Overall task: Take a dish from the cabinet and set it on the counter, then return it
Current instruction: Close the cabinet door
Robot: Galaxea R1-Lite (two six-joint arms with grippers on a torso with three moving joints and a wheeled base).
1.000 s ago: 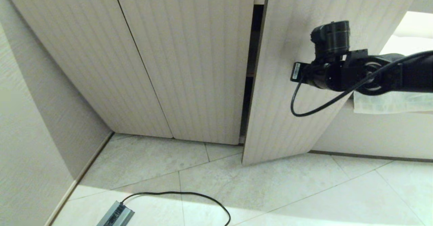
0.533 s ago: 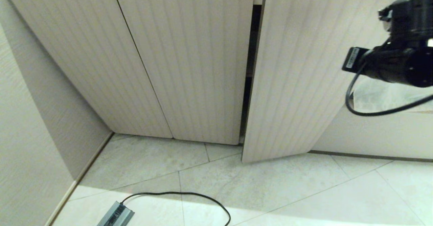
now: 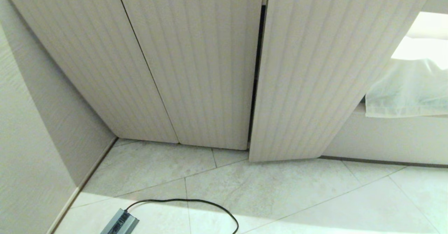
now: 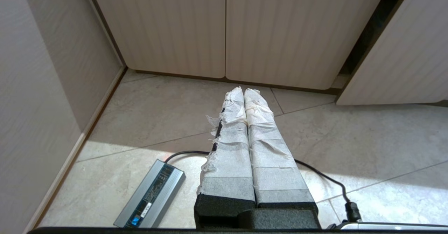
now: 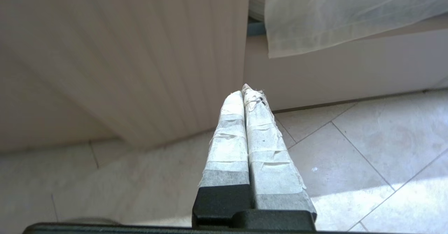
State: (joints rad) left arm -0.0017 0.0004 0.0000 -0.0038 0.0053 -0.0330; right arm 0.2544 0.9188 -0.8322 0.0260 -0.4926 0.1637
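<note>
The cabinet [image 3: 196, 62] was beige with vertically ribbed, round-cornered doors. Its two left doors were shut; the right door [image 3: 315, 69] stood slightly ajar, leaving a narrow dark gap [image 3: 257, 73] along its inner edge. Nothing of the interior could be made out through the gap, and the dish was not visible in any view. Right of the cabinet hung a sheer white cloth [image 3: 406, 90] over a ledge. On the tiled floor [image 3: 280, 192] before the cabinet lay a grey power brick [image 3: 119, 222] with a black cable [image 3: 189, 202]. The left gripper [image 4: 244, 93] hung above the floor near the brick, fingers pressed together, empty. The right gripper [image 5: 245, 92] was near the right door's outer edge, fingers likewise closed on nothing.
</note>
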